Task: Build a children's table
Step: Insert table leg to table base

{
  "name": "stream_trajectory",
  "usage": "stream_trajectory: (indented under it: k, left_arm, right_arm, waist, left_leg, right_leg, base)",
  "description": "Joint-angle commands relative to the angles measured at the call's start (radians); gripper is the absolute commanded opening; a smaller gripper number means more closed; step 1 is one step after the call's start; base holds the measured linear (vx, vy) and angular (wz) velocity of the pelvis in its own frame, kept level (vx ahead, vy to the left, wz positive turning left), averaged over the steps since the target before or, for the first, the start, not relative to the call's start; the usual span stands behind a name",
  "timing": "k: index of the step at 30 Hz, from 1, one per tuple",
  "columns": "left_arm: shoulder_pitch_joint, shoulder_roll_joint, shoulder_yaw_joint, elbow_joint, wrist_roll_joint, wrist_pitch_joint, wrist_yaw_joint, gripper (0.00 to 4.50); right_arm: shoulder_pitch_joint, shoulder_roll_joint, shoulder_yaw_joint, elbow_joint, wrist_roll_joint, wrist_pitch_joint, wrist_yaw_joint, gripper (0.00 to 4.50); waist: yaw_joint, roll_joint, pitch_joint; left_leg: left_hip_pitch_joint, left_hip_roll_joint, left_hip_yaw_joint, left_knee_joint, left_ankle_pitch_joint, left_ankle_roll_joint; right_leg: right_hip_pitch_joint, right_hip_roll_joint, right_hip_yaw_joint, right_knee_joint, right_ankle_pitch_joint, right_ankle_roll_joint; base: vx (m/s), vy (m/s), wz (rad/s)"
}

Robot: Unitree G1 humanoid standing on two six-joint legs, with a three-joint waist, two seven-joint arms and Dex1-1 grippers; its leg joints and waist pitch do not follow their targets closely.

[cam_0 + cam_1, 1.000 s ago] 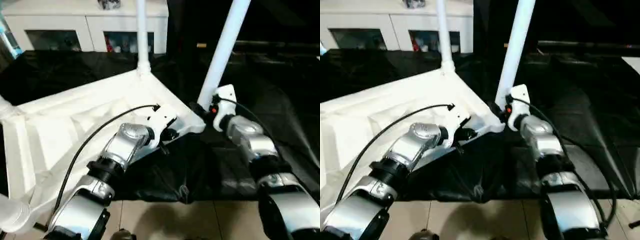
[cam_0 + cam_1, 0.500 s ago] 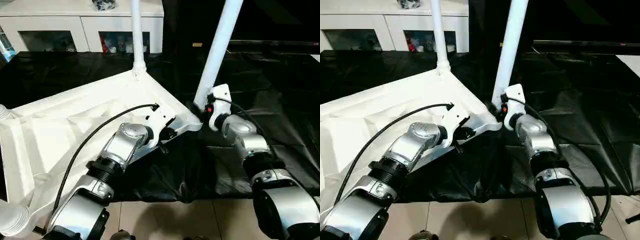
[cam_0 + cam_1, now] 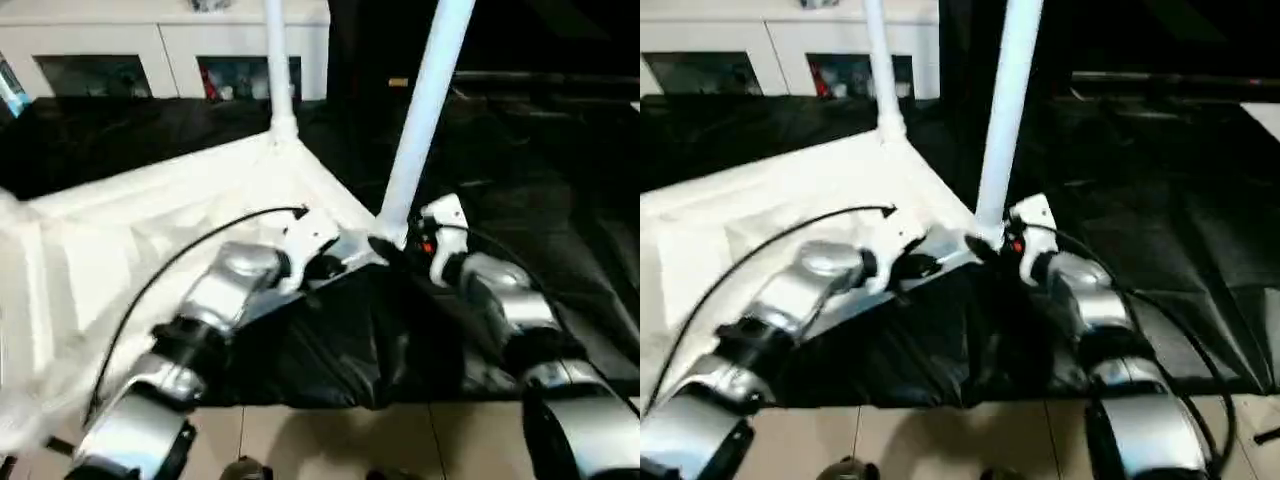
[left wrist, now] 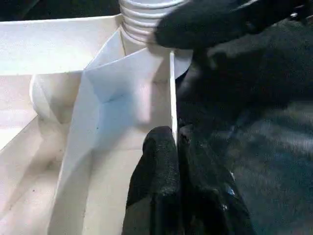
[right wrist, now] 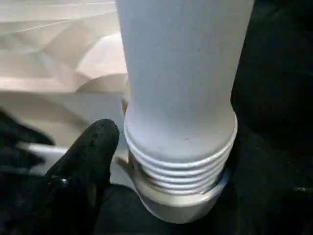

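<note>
The children's table top (image 3: 120,230) lies upside down on black cloth, its ribbed underside facing up. Two white legs stand upright in its corner sockets, one at the far corner (image 3: 278,60) and one at the near right corner (image 3: 420,110). My left gripper (image 4: 174,139) is shut on the thin raised rim (image 4: 172,88) just beside that near corner. My right gripper (image 3: 390,248) sits at the near leg's threaded base (image 5: 178,166). It is open: one black finger (image 5: 93,152) stands a little off the leg, and the other finger is hidden.
A white cabinet with glass doors (image 3: 150,50) runs along the back. Black cloth (image 3: 560,200) covers the work table under and to the right of the table top. Pale floor tiles (image 3: 330,440) show at the near edge, between my forearms.
The right gripper's fingers have spread away from the base of the near leg. The left gripper keeps its hold on the rim. The head camera has shifted a little.
</note>
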Motion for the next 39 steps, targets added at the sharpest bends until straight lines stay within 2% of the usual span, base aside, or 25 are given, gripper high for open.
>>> stream_trajectory:
  k: [1,3,5,12,14,17,22,23,30,34,38,39]
  left_arm:
    - [-0.014,-0.001,0.000,-0.068,-0.028,-0.054,-0.037,0.00]
    - [-0.006,0.013,-0.009,-0.072,-0.033,-0.078,-0.077,0.00]
    - [0.009,0.033,-0.022,-0.086,-0.047,-0.111,-0.146,0.00]
    - [0.034,0.069,-0.049,-0.127,-0.083,-0.124,-0.282,0.00]
    - [0.036,0.079,-0.056,-0.126,-0.080,-0.135,-0.308,0.00]
    - [0.040,0.096,-0.063,-0.132,-0.084,-0.143,-0.352,0.00]
    - [0.042,0.110,-0.069,-0.136,-0.083,-0.144,-0.375,0.00]
    - [0.042,0.112,-0.071,-0.135,-0.083,-0.143,-0.380,0.00]
    - [0.054,0.127,-0.079,-0.150,-0.093,-0.131,-0.432,0.00]
    - [0.064,0.136,-0.082,-0.160,-0.096,-0.118,-0.459,0.00]
    - [0.065,0.122,-0.073,-0.154,-0.096,-0.104,-0.428,0.00]
    - [0.053,0.100,-0.059,-0.132,-0.086,-0.095,-0.374,0.00]
  right_arm:
    - [0.025,-0.012,0.039,-0.052,0.002,0.016,0.076,3.73]
    - [0.050,-0.038,0.054,-0.093,-0.002,0.017,0.123,3.73]
    - [0.093,-0.081,0.073,-0.164,-0.007,0.018,0.196,3.73]
    - [0.143,-0.129,0.094,-0.256,-0.010,0.021,0.272,3.73]
    - [0.157,-0.143,0.102,-0.286,-0.005,0.029,0.297,3.73]
    - [0.182,-0.161,0.110,-0.339,0.010,0.058,0.343,3.73]
    - [0.201,-0.179,0.124,-0.372,0.012,0.076,0.382,3.59]
    - [0.204,-0.182,0.126,-0.378,0.013,0.081,0.390,3.31]
    - [0.228,-0.194,0.133,-0.433,0.036,0.122,0.437,2.80]
    - [0.245,-0.202,0.143,-0.471,0.051,0.159,0.466,2.75]
    - [0.253,-0.190,0.144,-0.477,0.051,0.170,0.457,2.73]
    - [0.250,-0.166,0.136,-0.463,0.041,0.177,0.407,2.73]
  waist:
    - [0.006,-0.005,-0.093]
    - [0.011,-0.005,-0.091]
    - [0.017,-0.005,-0.091]
    - [0.026,-0.005,-0.087]
    - [0.032,-0.004,-0.087]
    - [0.039,-0.007,-0.088]
    - [0.043,-0.007,-0.092]
    - [0.043,-0.007,-0.091]
    - [0.045,-0.008,-0.091]
    - [0.045,-0.008,-0.091]
    - [0.046,-0.008,-0.089]
    - [0.044,-0.006,-0.089]
  left_leg:
    - [0.008,0.034,0.001,-0.056,-0.104,0.108]
    - [0.009,0.034,0.003,-0.054,-0.108,0.121]
    - [0.009,0.035,0.004,-0.054,-0.119,0.118]
    - [0.018,0.040,0.009,-0.058,-0.169,0.091]
    - [0.021,0.043,0.012,-0.058,-0.172,0.087]
    - [0.019,0.042,0.013,-0.059,-0.166,0.086]
    - [0.016,0.041,0.013,-0.054,-0.136,0.094]
    - [0.015,0.041,0.014,-0.054,-0.137,0.094]
    - [0.014,0.041,0.013,-0.054,-0.147,0.087]
    - [0.014,0.041,0.013,-0.054,-0.142,0.089]
    - [0.016,0.040,0.012,-0.055,-0.166,0.078]
    - [0.016,0.041,0.013,-0.055,-0.173,0.072]
  right_leg:
    - [0.077,-0.067,0.052,-0.058,-0.056,-0.255]
    - [0.074,-0.067,0.051,-0.060,-0.060,-0.257]
    - [0.076,-0.068,0.053,-0.061,-0.083,-0.248]
    - [0.067,-0.069,0.054,-0.070,-0.175,-0.230]
    - [0.064,-0.069,0.055,-0.070,-0.183,-0.225]
    - [0.067,-0.067,0.054,-0.067,-0.176,-0.214]
    - [0.067,-0.069,0.054,-0.061,-0.139,-0.218]
    - [0.067,-0.069,0.054,-0.062,-0.145,-0.219]
    - [0.068,-0.070,0.053,-0.064,-0.175,-0.207]
    - [0.067,-0.069,0.053,-0.063,-0.170,-0.207]
    - [0.066,-0.071,0.053,-0.069,-0.216,-0.198]
    - [0.064,-0.070,0.053,-0.069,-0.225,-0.197]
  base:
    - [0.000,0.000,0.00]
    - [0.000,0.000,0.00]
    - [0.000,0.000,0.00]
    - [0.000,0.000,0.00]
    - [0.000,0.000,0.00]
    - [0.000,0.000,0.00]
    - [0.000,0.000,0.00]
    - [0.000,0.000,0.00]
    - [0.000,0.000,0.00]
    - [0.000,0.000,0.00]
    - [0.000,0.000,0.00]
    - [0.000,0.000,0.00]
